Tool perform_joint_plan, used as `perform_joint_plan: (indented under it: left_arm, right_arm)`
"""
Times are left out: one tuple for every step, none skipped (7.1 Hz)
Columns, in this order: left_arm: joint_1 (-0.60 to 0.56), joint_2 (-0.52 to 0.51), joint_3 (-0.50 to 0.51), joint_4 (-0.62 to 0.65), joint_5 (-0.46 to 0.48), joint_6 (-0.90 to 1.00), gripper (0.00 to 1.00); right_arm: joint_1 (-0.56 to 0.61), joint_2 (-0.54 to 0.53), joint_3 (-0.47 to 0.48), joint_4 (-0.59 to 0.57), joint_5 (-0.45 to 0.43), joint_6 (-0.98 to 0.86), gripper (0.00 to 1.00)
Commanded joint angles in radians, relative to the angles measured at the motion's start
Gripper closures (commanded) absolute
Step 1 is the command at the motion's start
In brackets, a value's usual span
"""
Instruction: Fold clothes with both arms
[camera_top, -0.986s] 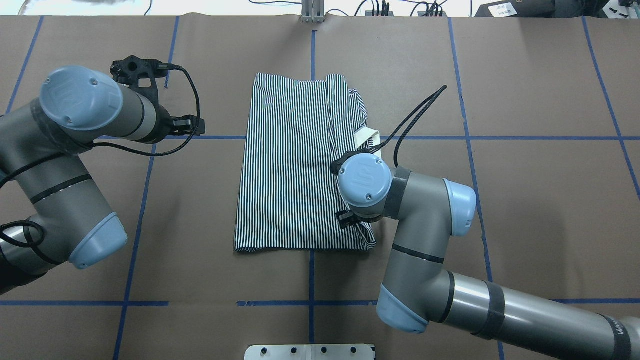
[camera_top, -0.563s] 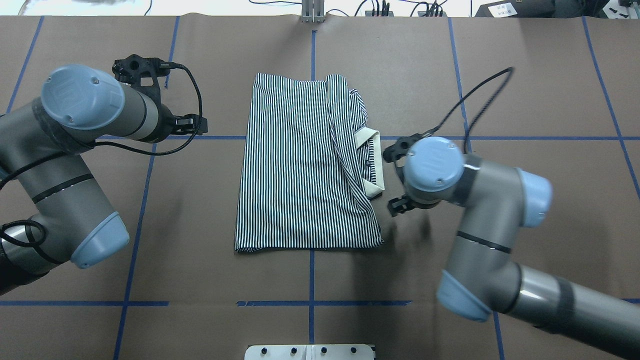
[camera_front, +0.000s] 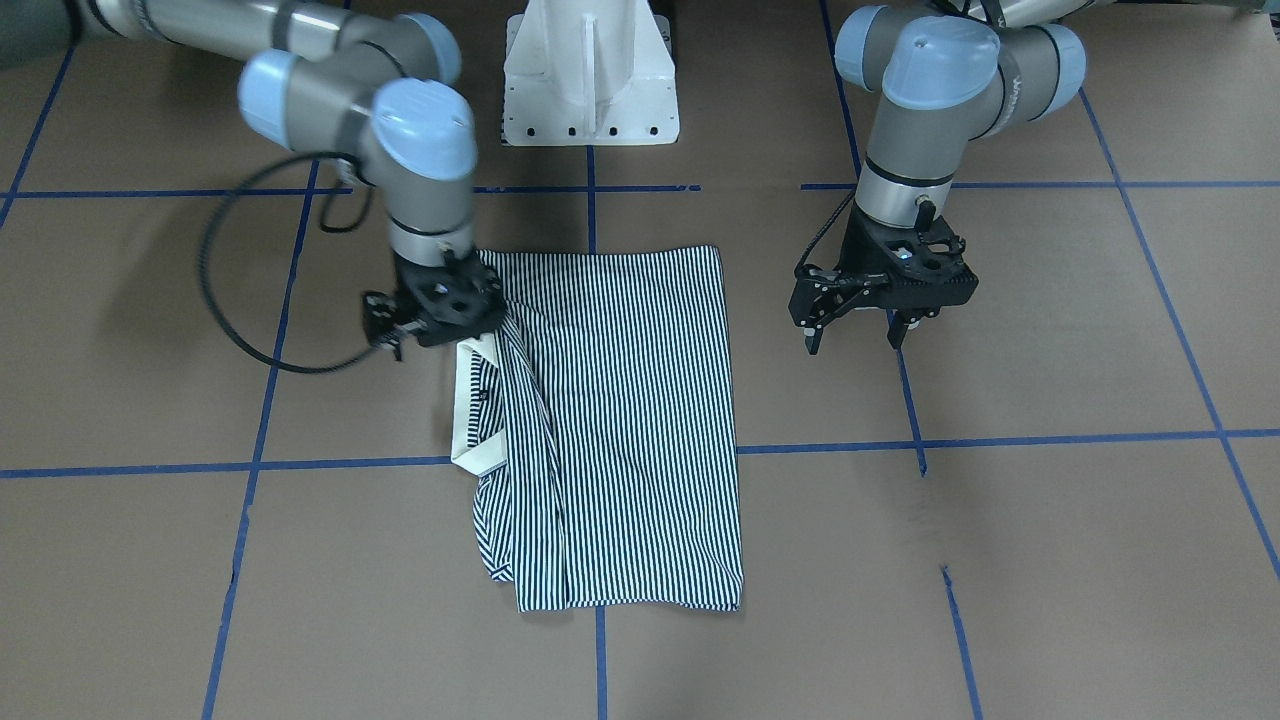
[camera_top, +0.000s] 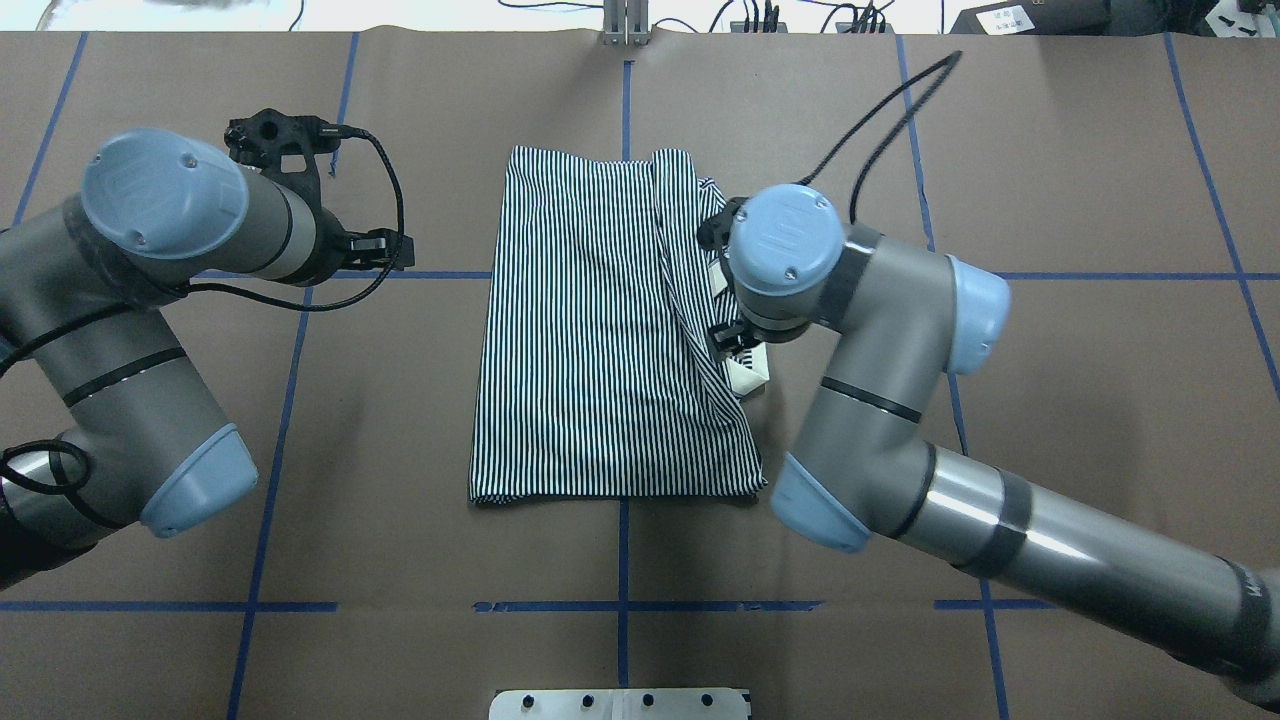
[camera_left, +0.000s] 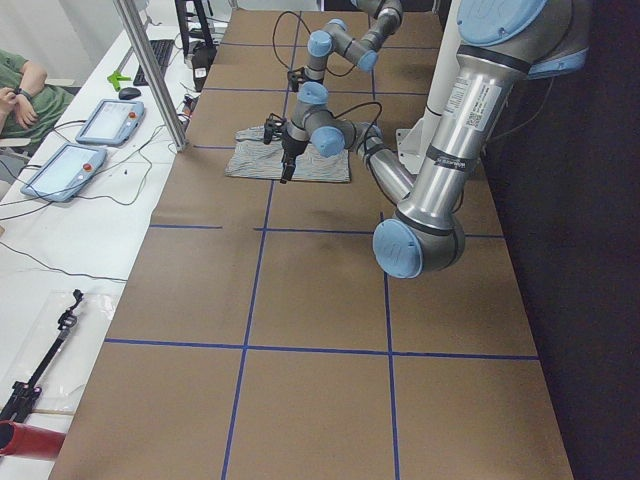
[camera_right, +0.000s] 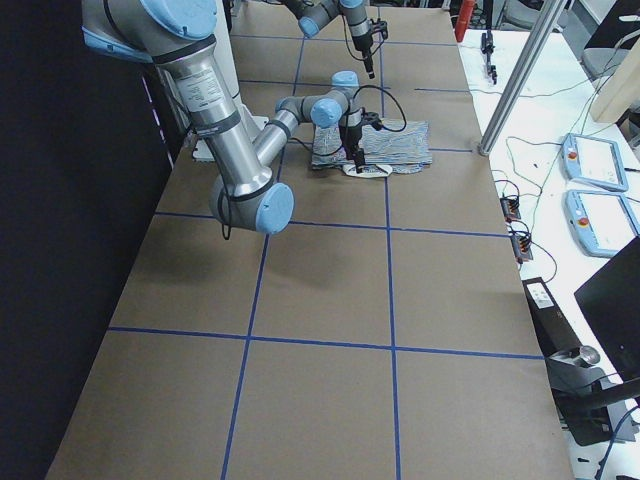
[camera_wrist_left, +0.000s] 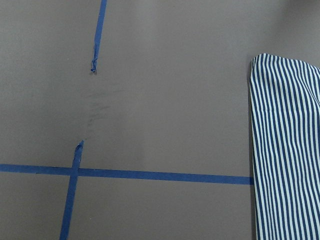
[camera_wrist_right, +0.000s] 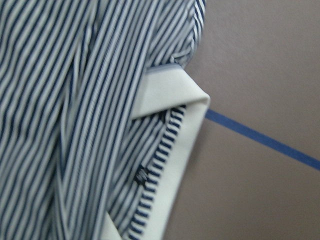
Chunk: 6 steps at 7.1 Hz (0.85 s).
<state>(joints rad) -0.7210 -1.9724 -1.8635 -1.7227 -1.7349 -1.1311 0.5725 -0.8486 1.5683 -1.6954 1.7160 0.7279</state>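
Observation:
The striped polo shirt (camera_top: 590, 330) lies folded in a tall rectangle at the table's middle. Its white collar (camera_front: 468, 420) sticks out at the side toward my right arm. My right gripper (camera_front: 438, 335) hangs low over that collar edge and looks open. One finger (camera_front: 391, 345) shows beside the cloth; the other is hidden by the gripper body. The right wrist view is filled by the collar (camera_wrist_right: 172, 100) and placket, with no fingers in it. My left gripper (camera_front: 851, 345) stands open above bare table, clear of the shirt's other long edge (camera_wrist_left: 285, 150).
The white pedestal base (camera_front: 590, 80) stands at the robot's side of the table. Blue tape lines (camera_top: 622, 560) cross the brown surface. Beyond the far edge stand a metal post (camera_left: 150, 70) and tablets (camera_left: 100, 120), with a person's arm (camera_left: 20, 95) nearby.
My right arm swung off the shirt to the right, then came back over the collar, farther from the robot than before. The left arm has barely moved.

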Motion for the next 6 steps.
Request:
perform_joint_plan:
  left_arm:
    - [0.000,0.007,0.000,-0.003,0.000,0.002,0.00]
    - [0.000,0.009,0.000,-0.003,0.000,0.002,0.00]
    - [0.000,0.009,0.001,-0.003,0.000,0.002,0.00]
    - [0.000,0.009,0.003,-0.005,0.000,0.002,0.00]
    - [0.000,0.007,0.003,-0.005,0.000,0.002,0.00]
    - [0.000,0.009,0.003,-0.003,0.000,0.002,0.00]
  right_arm:
    - [0.015,0.181,-0.254,0.086,-0.006,-0.001,0.00]
    - [0.015,0.183,-0.295,0.112,-0.009,-0.002,0.00]
    - [0.014,0.177,-0.306,0.111,-0.010,-0.007,0.00]
    - [0.009,0.172,-0.309,0.111,-0.010,-0.005,0.00]
    - [0.000,0.168,-0.317,0.111,-0.010,-0.002,0.00]
    - [-0.003,0.169,-0.318,0.109,-0.010,-0.002,0.00]
